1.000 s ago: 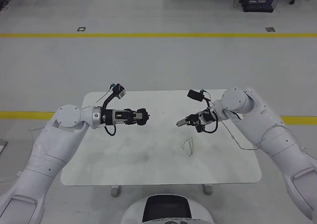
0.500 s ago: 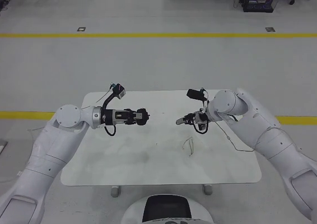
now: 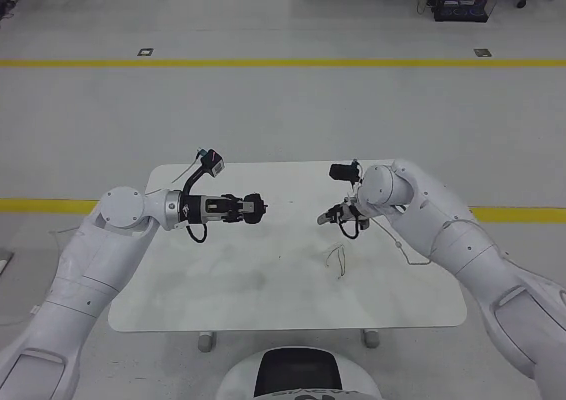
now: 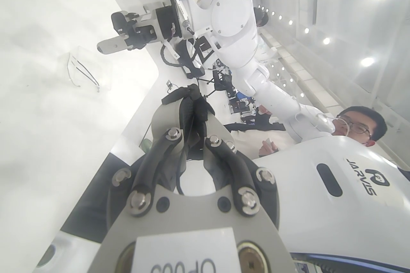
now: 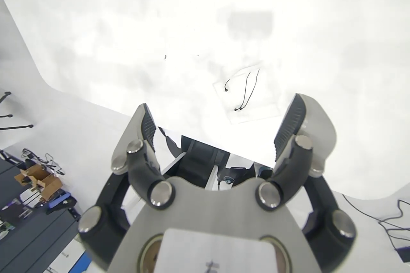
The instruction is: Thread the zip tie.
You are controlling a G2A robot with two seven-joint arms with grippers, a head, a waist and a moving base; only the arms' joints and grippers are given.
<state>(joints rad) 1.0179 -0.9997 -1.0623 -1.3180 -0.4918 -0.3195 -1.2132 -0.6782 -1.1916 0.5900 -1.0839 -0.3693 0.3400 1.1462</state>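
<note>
While the left gripper is closed, the right gripper gapes near zip ties.

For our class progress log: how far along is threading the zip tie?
Done: nothing; the zip tie lies unthreaded on the table. In hand: the right gripper, open, hovers near it; the left gripper is shut, holding nothing visible. Left: grasping it and threading it.

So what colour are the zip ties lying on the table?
Black. The zip ties show best in the right wrist view.
</note>
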